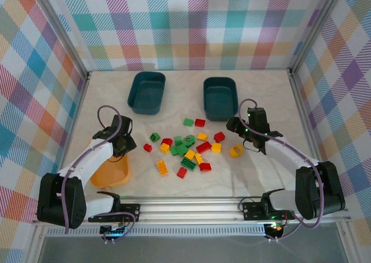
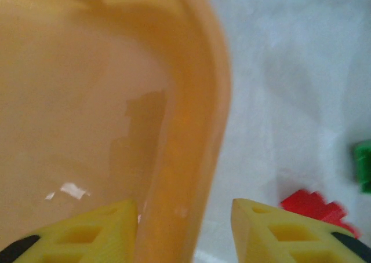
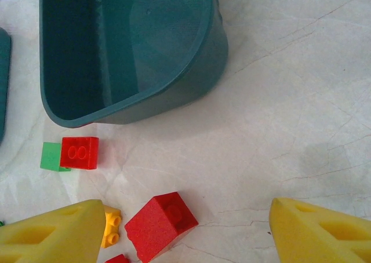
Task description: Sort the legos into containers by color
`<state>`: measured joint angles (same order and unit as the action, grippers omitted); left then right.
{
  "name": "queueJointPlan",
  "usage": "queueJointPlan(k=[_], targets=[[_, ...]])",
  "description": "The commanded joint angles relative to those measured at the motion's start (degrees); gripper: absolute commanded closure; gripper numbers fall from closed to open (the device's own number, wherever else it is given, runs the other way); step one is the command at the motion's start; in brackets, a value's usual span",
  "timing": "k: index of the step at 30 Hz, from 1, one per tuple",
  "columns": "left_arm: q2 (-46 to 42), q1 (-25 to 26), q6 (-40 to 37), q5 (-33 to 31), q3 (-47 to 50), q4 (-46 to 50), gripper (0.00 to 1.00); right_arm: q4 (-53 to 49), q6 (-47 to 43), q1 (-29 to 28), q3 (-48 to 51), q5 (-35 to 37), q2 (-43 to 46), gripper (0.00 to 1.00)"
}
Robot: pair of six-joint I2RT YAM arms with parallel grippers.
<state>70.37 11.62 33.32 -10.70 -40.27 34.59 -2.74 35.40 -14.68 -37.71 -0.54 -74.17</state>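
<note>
I see my left gripper (image 2: 185,208) part open astride the yellow tub's (image 2: 200,101) rim, gripping nothing. The legos (image 1: 188,147) lie mid-table with bare room around them. My right gripper (image 3: 186,202) is wide open and empty near the right teal tub (image 3: 133,48). The table (image 1: 272,101) is pale and the walls plaid.

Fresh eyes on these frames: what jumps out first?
A scatter of red, green and yellow bricks sits mid-table. Behind it stand the left teal tub and the right teal tub, both looking empty. At near left, the left tool straddles the rim of the yellow-orange tub, jaws apart.
</note>
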Motion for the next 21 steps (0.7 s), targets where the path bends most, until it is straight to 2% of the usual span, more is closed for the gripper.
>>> queueJointPlan(k=[1,4,8,12,15,18,21], targets=[[-0.59,1.12,1.03,1.29,3.20,2.66,0.62,-0.45,0.63,-0.26,-1.39,-1.26,-0.45,0.26],[-0.25,2.24,0.69,1.12,3.38,2.58,0.74,-0.45,0.68,-0.26,-1.28,-1.24,-0.41,0.26],[-1.71,4.07,-0.58,-1.73,-0.31,6.24,1.00,-0.45,0.80,-0.28,-1.31,-1.31,-0.36,0.27],[-4.40,7.72,-1.47,-5.86,-8.73,12.15,1.00,-0.50,0.81,-0.31,-1.24,-1.14,-0.36,0.27],[-2.72,11.81,-2.93,-7.90,-18.87,15.74,1.00,-0.47,0.81,-0.27,-1.25,-0.85,-0.41,0.27],[3.89,15.69,-6.07,-5.91,-30.19,15.96,1.00,-0.57,0.77,-0.33,-1.18,-0.50,-0.27,0.27],[15.22,19.22,-10.21,-2.30,-43.15,15.18,1.00,-0.77,0.81,-0.26,-0.92,0.54,-0.02,0.27]])
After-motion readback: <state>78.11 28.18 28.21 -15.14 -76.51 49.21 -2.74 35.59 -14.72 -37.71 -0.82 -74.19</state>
